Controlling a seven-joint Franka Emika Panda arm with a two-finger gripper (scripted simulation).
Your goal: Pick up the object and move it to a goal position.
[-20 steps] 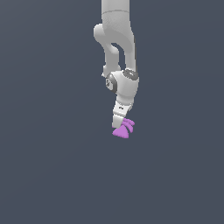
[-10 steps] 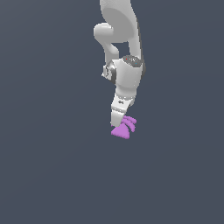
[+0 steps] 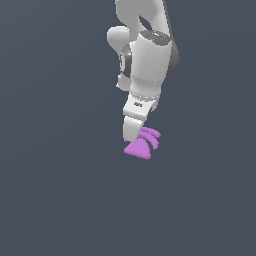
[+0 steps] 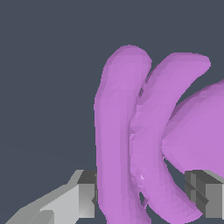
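**Purple piece between the fingers, hold not yet proven**

While the arm reaches straight down in the exterior view, the gripper (image 3: 136, 139) sits right at the object (image 3: 141, 145), a small glossy purple piece with a rounded wedge and curved ribs. No desk edge or other support can be made out; the ground is one flat grey, so whether the piece rests on a surface or hangs clear cannot be told.

From the wrist view, the two fingertips (image 4: 87, 194) stand on either side of the object (image 4: 131, 140), with the arc ribs filling the space between them. One pad looks to be touching a rib, the other near one; I cannot tell whether the pincer is truly clamped.

My judgement of the risks:
- The ribs are curved and glossy, so pads pressing on them may slide and the piece could twist or squirt out.
- If only one thin rib is caught, a quick move toward the goal could swing it loose.
- No goal marker shows here, so the direction of travel cannot be checked.
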